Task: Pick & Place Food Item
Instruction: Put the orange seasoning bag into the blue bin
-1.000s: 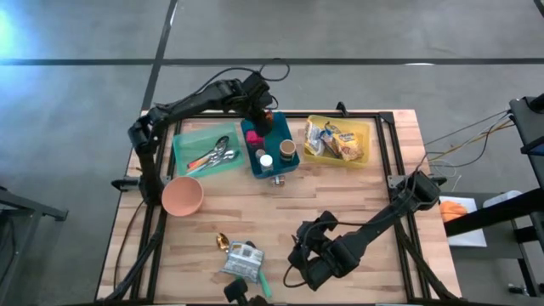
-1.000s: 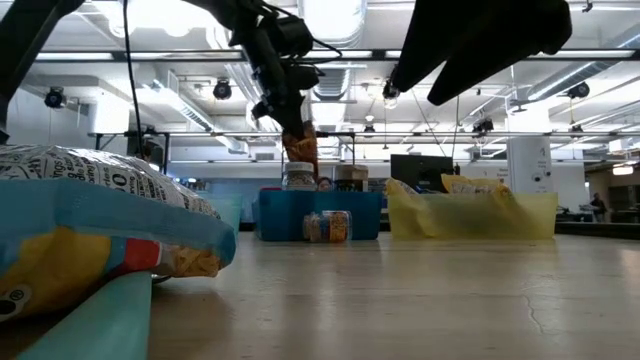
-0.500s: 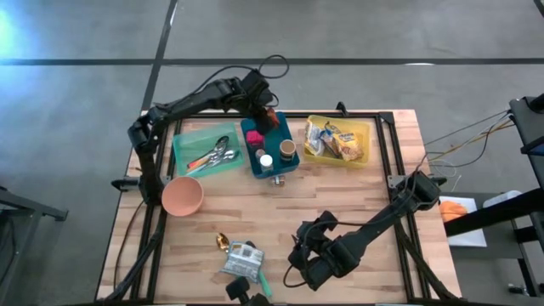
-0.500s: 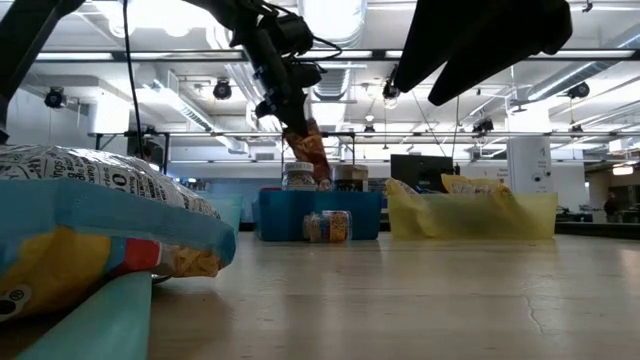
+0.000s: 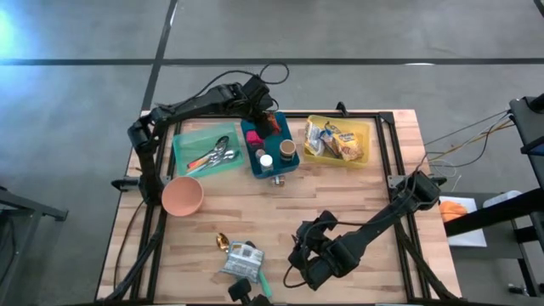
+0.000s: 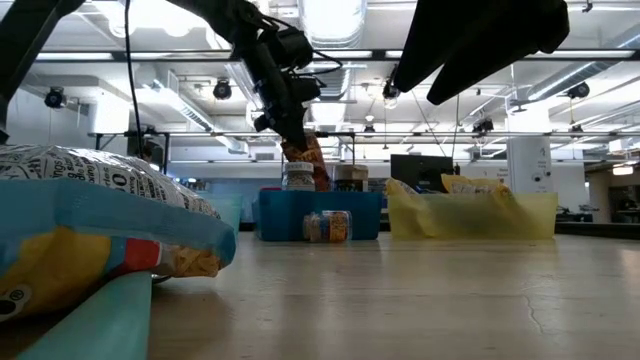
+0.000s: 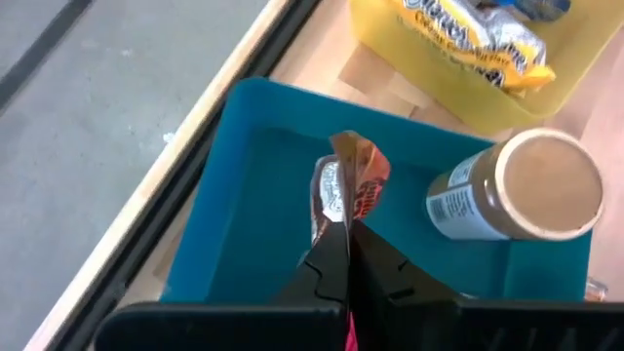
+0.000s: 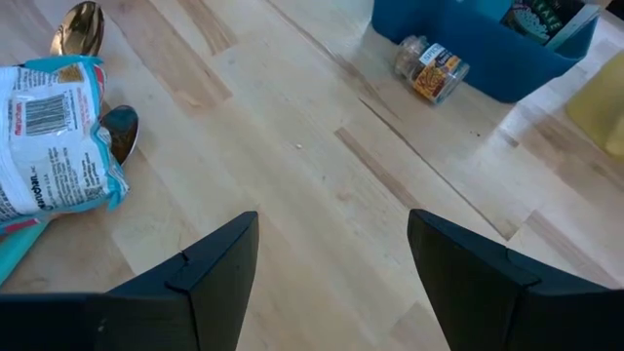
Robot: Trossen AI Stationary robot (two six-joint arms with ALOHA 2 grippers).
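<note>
Nearest the counter's (image 5: 357, 195) front edge, well short of the blue bin (image 5: 270, 151), lies a chip bag (image 5: 240, 259) with a gold spoon (image 5: 222, 241) beside it. The right gripper (image 8: 331, 283) hovers low just beside them, jaws wide apart and holding nothing. A small jar (image 8: 430, 66) lies on its side against the bin's front wall. Inside the bin stands a brown-lidded jar (image 7: 522, 190). Left of the bin sits a green tray (image 5: 204, 151) of cutlery, right of it a yellow bin (image 5: 338, 140) of snacks. Over the bin's far end, the left gripper (image 7: 348, 229) is pinched tight on a snack packet (image 7: 351, 180), hanging above the bin floor.
</note>
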